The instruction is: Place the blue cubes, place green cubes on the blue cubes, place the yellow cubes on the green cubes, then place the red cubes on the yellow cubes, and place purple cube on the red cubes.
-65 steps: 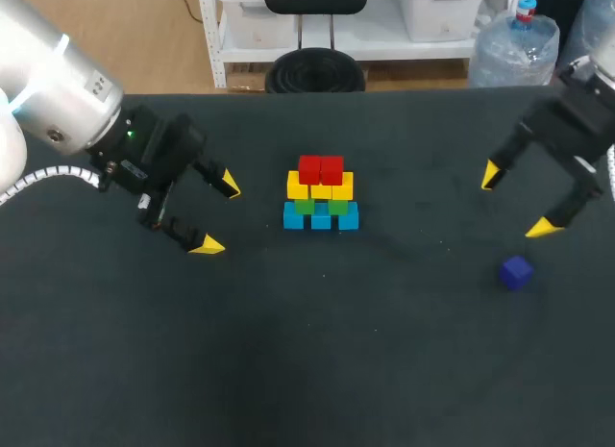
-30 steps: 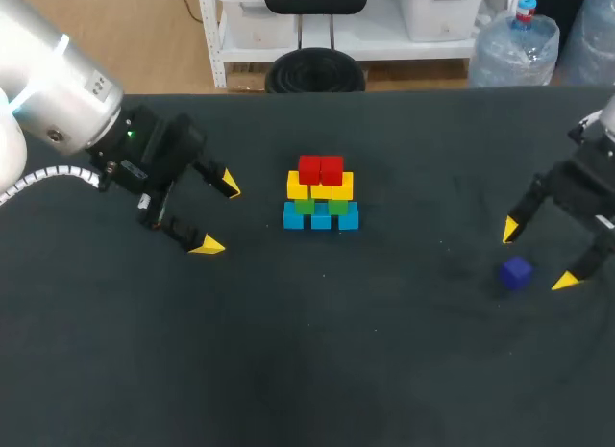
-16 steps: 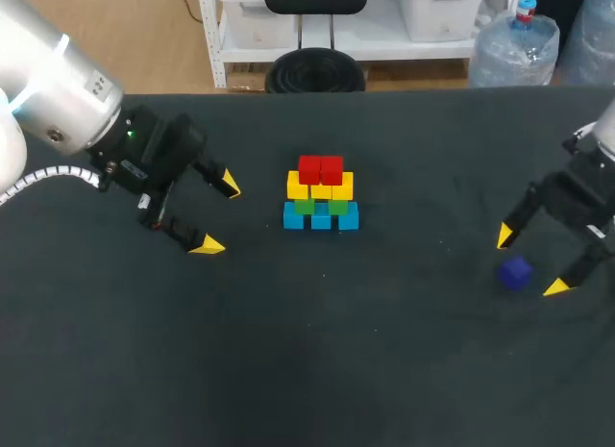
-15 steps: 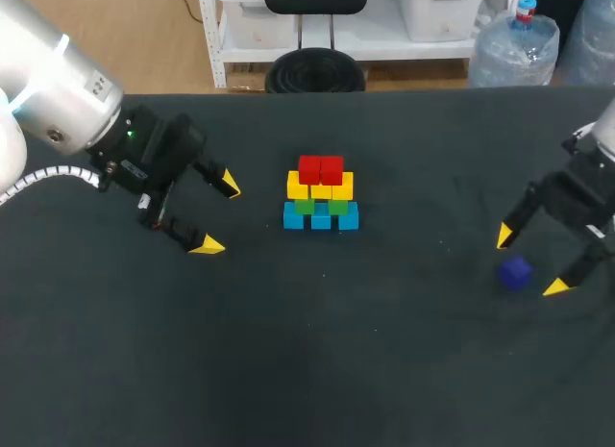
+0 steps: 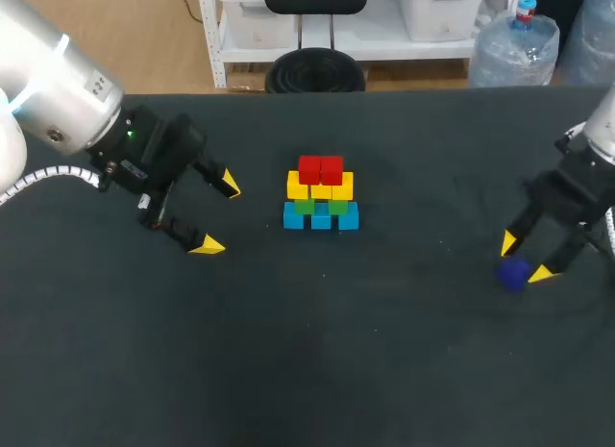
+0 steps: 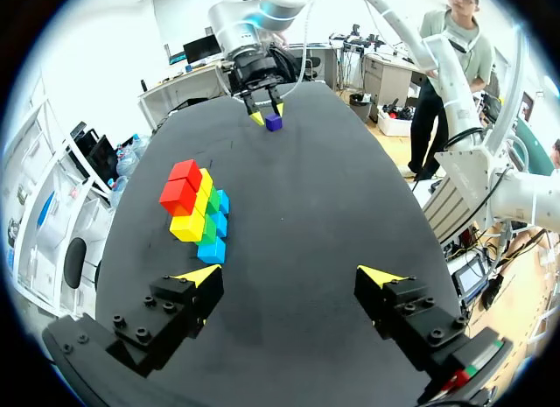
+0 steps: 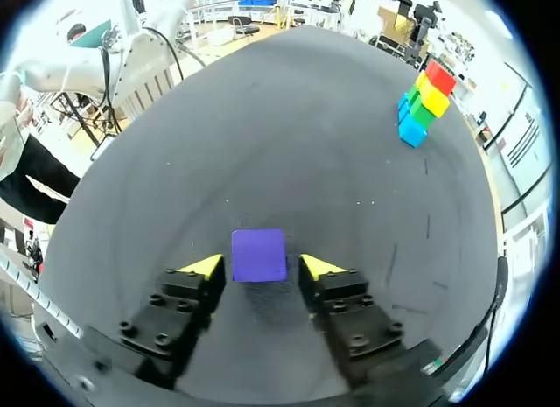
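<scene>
A stepped stack stands mid-table: blue cubes (image 5: pixel 321 217) at the base, green cubes (image 5: pixel 322 206), yellow cubes (image 5: pixel 320 186), and red cubes (image 5: pixel 321 168) on top. The purple cube (image 5: pixel 514 273) lies on the table at the right. My right gripper (image 5: pixel 524 258) is lowered over it, and in the right wrist view the purple cube (image 7: pixel 259 255) sits between the fingers of the gripper (image 7: pixel 261 267), with a thin gap on each side. My left gripper (image 5: pixel 217 214) hangs wide open and empty left of the stack (image 6: pixel 197 210).
The black table (image 5: pixel 307 370) reaches to its back edge just behind the stack. Nothing else lies on it apart from the stack and the purple cube.
My right gripper came down around the purple cube and its fingers narrowed from wide open to just beside the cube's faces. The left arm and the stack have not moved.
</scene>
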`<action>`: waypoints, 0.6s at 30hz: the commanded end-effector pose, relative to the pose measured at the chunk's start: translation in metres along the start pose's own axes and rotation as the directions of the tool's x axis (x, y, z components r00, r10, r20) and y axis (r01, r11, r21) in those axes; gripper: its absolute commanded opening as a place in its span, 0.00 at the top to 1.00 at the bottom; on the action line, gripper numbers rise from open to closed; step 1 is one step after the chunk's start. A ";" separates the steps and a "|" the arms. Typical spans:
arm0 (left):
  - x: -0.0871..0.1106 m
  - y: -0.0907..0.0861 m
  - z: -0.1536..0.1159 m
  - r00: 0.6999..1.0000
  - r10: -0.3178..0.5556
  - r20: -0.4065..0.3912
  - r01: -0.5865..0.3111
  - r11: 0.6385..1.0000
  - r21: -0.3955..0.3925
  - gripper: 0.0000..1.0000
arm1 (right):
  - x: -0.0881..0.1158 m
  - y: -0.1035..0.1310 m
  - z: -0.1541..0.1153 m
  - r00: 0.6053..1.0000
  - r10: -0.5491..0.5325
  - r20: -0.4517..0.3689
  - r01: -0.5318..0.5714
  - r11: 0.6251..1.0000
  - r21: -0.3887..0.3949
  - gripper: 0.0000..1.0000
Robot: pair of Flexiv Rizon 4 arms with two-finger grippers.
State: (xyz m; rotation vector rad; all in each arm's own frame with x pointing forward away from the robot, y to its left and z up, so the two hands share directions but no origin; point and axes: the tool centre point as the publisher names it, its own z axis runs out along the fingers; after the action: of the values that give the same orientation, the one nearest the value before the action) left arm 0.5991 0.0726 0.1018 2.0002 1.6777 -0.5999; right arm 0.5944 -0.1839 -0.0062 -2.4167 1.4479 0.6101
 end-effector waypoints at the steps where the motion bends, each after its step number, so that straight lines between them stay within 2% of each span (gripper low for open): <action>1: 0.000 0.000 0.000 1.000 0.001 -0.001 -0.001 1.000 0.000 0.00 | 0.002 -0.003 0.001 1.000 -0.001 0.006 0.001 1.000 -0.002 1.00; 7: 0.000 0.000 0.000 1.000 0.001 -0.001 -0.001 1.000 0.000 0.00 | -0.004 -0.009 -0.011 0.998 0.057 0.002 -0.057 0.997 0.043 1.00; 12: 0.000 0.000 0.000 1.000 0.001 -0.001 -0.001 1.000 0.000 0.00 | -0.019 -0.021 -0.029 0.988 0.147 0.042 -0.150 0.983 0.102 1.00; 18: 0.000 0.000 0.000 1.000 0.001 -0.001 -0.001 1.000 0.000 0.00 | -0.045 -0.041 -0.045 0.979 0.201 0.042 -0.205 0.963 0.173 1.00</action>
State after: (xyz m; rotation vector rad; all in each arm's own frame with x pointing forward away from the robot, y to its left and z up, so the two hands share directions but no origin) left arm 0.5991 0.0726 0.1018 2.0002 1.6777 -0.5999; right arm 0.6281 -0.1565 0.0458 -2.1367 1.6545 0.5684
